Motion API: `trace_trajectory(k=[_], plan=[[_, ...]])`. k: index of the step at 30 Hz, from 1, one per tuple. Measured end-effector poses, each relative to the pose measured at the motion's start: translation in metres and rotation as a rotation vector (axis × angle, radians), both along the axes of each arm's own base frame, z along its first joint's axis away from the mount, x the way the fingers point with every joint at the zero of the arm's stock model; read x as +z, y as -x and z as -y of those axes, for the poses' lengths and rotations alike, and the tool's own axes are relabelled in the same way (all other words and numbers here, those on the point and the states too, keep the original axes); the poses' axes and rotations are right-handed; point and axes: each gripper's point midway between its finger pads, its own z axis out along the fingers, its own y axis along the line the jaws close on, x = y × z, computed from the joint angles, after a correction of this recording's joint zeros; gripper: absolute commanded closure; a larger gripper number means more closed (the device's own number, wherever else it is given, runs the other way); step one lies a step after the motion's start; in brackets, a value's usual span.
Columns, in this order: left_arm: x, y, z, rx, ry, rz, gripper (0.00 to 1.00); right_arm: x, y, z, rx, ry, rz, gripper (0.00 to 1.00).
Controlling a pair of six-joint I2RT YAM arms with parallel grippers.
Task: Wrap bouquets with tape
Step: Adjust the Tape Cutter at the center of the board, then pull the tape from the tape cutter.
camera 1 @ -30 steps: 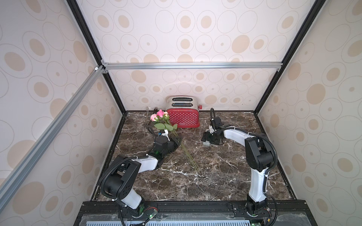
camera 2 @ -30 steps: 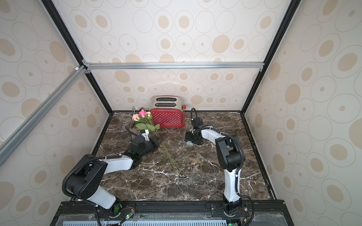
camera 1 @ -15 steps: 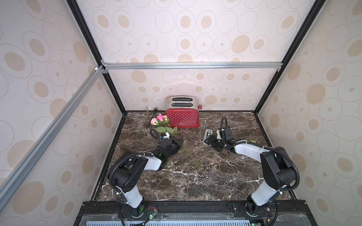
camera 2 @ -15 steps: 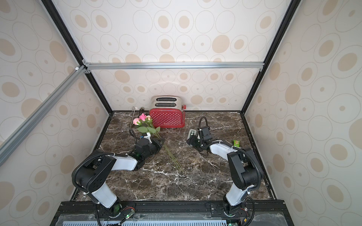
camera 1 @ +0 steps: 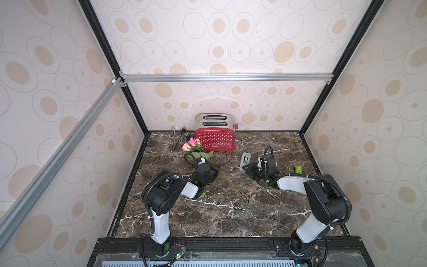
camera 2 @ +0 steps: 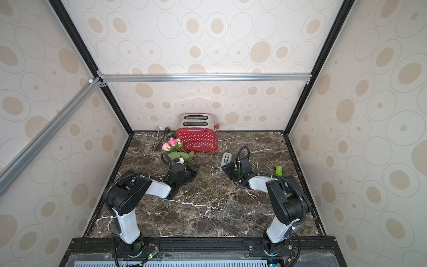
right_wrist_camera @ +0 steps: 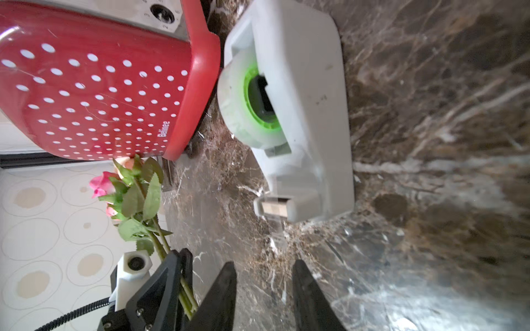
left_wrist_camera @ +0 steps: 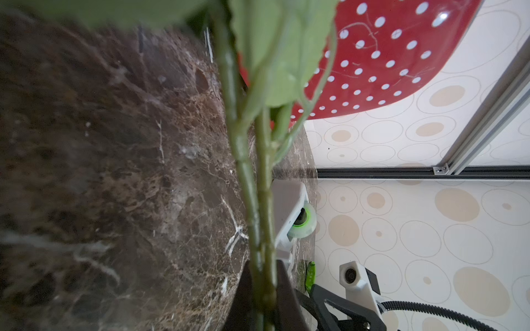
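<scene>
Swinging round to the cutter end of the tape (right_wrist_camera: pixel 309 114), the right gripper (right_wrist_camera: pixel 265 266) narrowed its empty jaws just short of it, while the left gripper (left_wrist_camera: pixel 263 286) kept the bouquets (camera 1: pixel 196 150) clamped by the stems near the toaster (camera 1: pixel 215 138), ready for taping.

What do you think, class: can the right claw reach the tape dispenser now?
Probably yes: the open right claw points at the tape dispenser, with only bare marble tabletop between them.
</scene>
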Motion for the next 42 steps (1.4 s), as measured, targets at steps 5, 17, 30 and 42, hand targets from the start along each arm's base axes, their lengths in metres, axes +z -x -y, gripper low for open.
trace_trajectory(k=[5,17,30,42], plan=[[0.011,-0.01,0.005,0.011,0.013,0.026,1.0,-0.006,-0.008,0.002,-0.025,-0.033,0.004,0.63],[0.003,-0.024,0.011,0.028,0.004,0.022,1.0,-0.013,-0.01,-0.002,-0.02,-0.067,-0.009,0.66],[0.007,-0.027,0.013,0.031,0.007,0.028,1.0,-0.016,-0.009,-0.005,0.003,-0.085,-0.006,0.71],[0.005,-0.027,0.012,0.033,0.003,0.024,1.0,-0.015,-0.01,-0.006,0.015,-0.085,0.005,0.76]])
